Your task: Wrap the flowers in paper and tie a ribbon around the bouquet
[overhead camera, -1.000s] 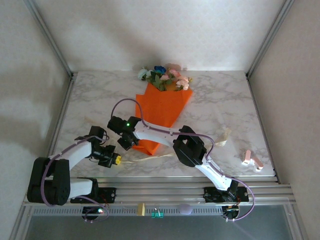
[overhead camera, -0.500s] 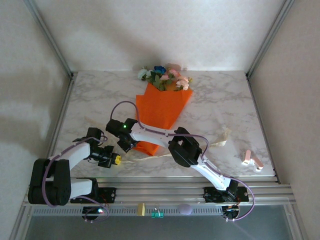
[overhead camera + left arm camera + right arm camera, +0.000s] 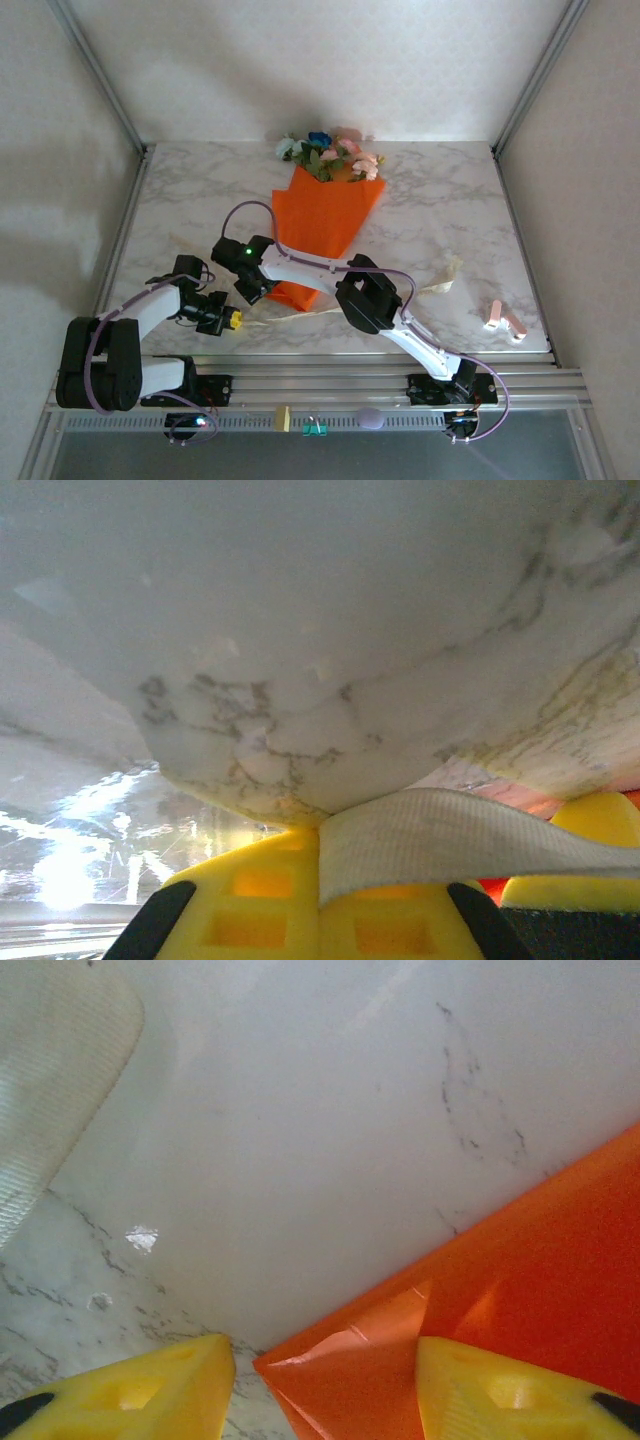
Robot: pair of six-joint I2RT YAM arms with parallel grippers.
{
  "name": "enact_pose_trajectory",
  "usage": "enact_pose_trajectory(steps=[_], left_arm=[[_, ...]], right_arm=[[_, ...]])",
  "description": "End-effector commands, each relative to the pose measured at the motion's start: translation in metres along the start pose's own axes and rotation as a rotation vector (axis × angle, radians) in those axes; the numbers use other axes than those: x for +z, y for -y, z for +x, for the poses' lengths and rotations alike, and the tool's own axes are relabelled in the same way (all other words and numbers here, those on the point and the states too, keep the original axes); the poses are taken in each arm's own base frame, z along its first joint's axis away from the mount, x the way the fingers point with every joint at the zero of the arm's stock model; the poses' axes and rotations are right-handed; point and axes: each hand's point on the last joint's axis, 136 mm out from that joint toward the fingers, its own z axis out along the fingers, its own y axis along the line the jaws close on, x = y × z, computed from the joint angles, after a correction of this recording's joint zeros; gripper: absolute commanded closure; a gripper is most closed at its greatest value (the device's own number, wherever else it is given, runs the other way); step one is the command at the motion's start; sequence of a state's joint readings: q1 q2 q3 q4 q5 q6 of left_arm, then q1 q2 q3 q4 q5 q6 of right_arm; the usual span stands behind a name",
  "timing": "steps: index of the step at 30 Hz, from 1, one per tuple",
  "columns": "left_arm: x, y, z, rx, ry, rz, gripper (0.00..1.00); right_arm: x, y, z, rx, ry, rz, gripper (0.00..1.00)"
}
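The bouquet lies on the marble table, the flowers (image 3: 326, 156) at the far end above the orange paper (image 3: 328, 222) cone. The cone's narrow end points toward the arms. My left gripper (image 3: 231, 320) (image 3: 320, 880) is shut on the cream ribbon (image 3: 450, 832), low over the table left of the cone's tip. From there the ribbon (image 3: 300, 318) trails right along the table, passing under the right arm. My right gripper (image 3: 250, 288) (image 3: 325, 1380) is open at the cone's tip, and a folded corner of the paper (image 3: 520, 1280) lies between its yellow fingers.
Two small pink and white pieces (image 3: 505, 318) lie near the table's right front corner. The ribbon's far end (image 3: 445, 275) curls up right of the right arm. Metal rails (image 3: 330, 380) run along the near edge, and white walls close the back and sides.
The right arm kept its gripper at the cone's tip with the jaws wider apart. The left gripper stayed in place, still clamped on the ribbon.
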State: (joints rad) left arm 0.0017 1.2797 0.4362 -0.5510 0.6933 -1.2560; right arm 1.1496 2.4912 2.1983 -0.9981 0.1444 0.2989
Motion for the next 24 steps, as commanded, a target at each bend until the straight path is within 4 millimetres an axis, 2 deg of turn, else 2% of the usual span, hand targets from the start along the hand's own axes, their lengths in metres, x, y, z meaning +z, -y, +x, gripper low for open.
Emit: enact_pose_trajectory(steps=[1,7,14,18,21,24], left_arm=[[0.012,0.012,-0.068,0.070,0.321,0.058,1.00],[0.011,0.015,-0.068,0.075,0.322,0.060,1.00],[0.013,0.016,-0.068,0.085,0.318,0.054,1.00],[0.013,0.020,-0.068,0.090,0.314,0.060,1.00],[0.013,0.022,-0.068,0.095,0.311,0.063,1.00],[0.014,0.032,-0.065,0.114,0.295,0.089,1.00]], right_arm=[[0.026,-0.004,0.024,0.012,-0.109,-0.007,0.54],[0.045,0.011,0.034,0.040,-0.146,0.020,0.66],[0.048,0.020,0.036,0.031,-0.145,0.030,0.87],[0.040,0.022,0.033,0.023,-0.122,0.033,0.98],[0.028,0.022,0.027,0.021,-0.092,0.024,1.00],[0.006,0.025,0.017,0.025,-0.051,0.008,1.00]])
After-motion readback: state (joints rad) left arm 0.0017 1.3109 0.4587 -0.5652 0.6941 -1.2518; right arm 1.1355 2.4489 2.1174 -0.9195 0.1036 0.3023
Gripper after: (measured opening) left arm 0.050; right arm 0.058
